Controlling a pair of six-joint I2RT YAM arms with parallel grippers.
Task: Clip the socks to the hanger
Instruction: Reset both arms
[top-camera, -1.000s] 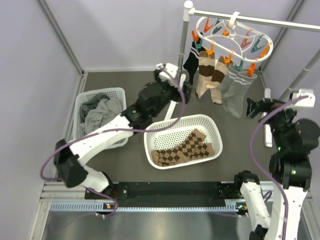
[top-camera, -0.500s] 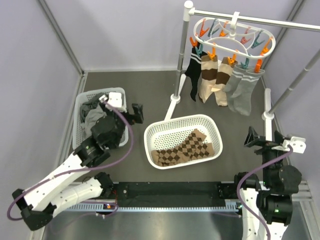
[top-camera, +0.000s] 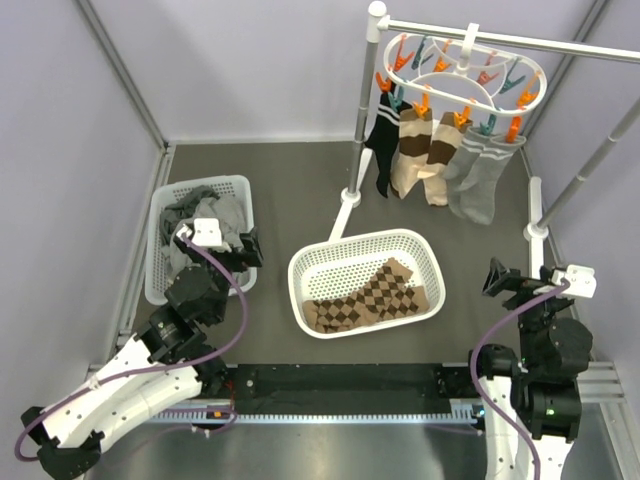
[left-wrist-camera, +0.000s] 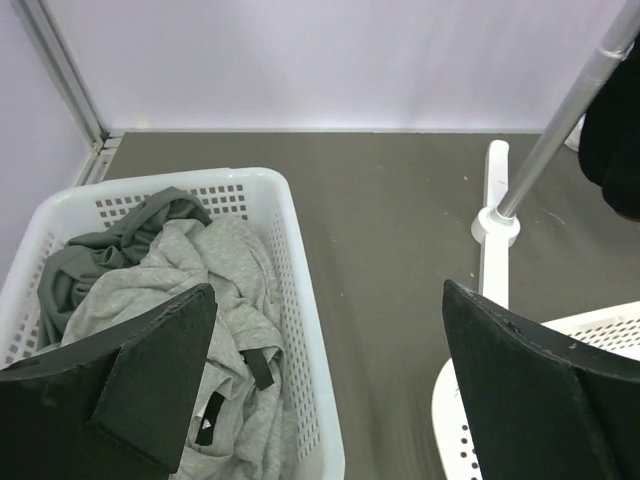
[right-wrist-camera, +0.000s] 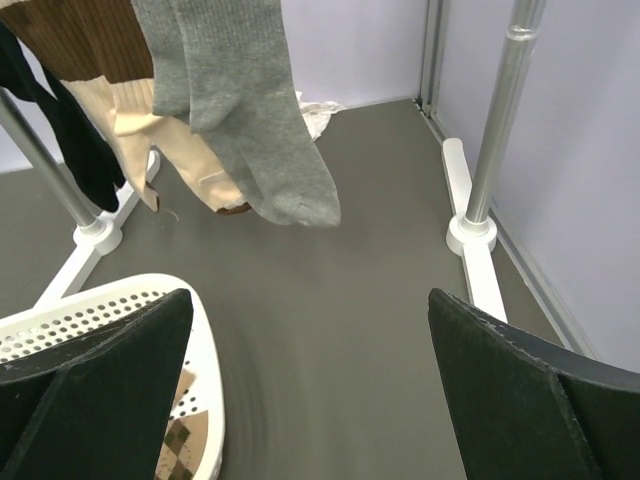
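Observation:
The white oval hanger (top-camera: 462, 74) with orange and teal pegs hangs from the rail at the back right. Pegged under it are a black sock (top-camera: 381, 148), two tan socks with brown bands (top-camera: 410, 150) and two grey socks (top-camera: 478, 180). The right wrist view shows the grey socks (right-wrist-camera: 240, 130), tan socks (right-wrist-camera: 150, 140) and black sock (right-wrist-camera: 60, 140) from below. My left gripper (top-camera: 245, 262) is open and empty beside the left basket; its jaws (left-wrist-camera: 328, 290) are wide apart. My right gripper (top-camera: 498, 280) is open and empty, low at the right, with nothing between its jaws (right-wrist-camera: 310, 295).
A white mesh basket (top-camera: 165, 240) with grey garments (left-wrist-camera: 190, 270) stands at the left. A second basket (top-camera: 400, 237) in the middle holds a brown diamond-patterned cloth (top-camera: 370, 295). The rack's upright poles (top-camera: 362, 110) and floor feet (top-camera: 533, 235) stand at the back and right.
Both arms have drawn back toward the near edge. The left gripper went from the rack pole to beside the left basket. The right gripper dropped lower. The hanger has swung slightly.

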